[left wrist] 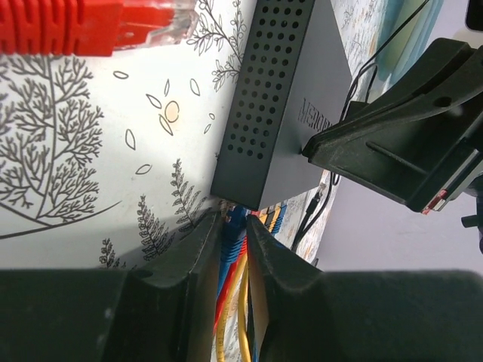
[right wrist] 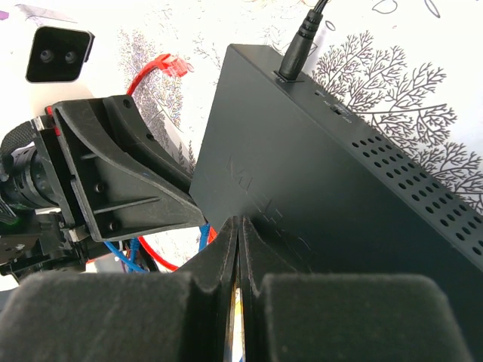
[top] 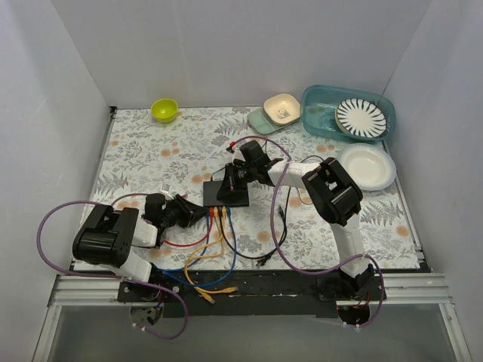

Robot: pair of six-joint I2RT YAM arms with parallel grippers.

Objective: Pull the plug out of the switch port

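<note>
The switch (top: 238, 198), a flat black box, lies mid-table; its top also shows in the left wrist view (left wrist: 298, 136) and the right wrist view (right wrist: 339, 188). Red, yellow and blue cables (top: 217, 214) run from its near edge. My left gripper (top: 201, 213) (left wrist: 234, 224) is part open around the blue plug (left wrist: 235, 228) right at the switch's socket edge. My right gripper (top: 226, 186) (right wrist: 240, 224) is shut, empty, its tips pressed on the switch's top. A loose red plug (left wrist: 90, 26) lies unplugged on the cloth.
A power lead (right wrist: 304, 34) enters the switch's far edge. A green bowl (top: 164, 110), small dishes (top: 281, 109), a teal basin (top: 321, 124) holding a striped plate, and a white plate (top: 367, 166) stand at the back and right. Loose cables (top: 215, 290) trail to the near edge.
</note>
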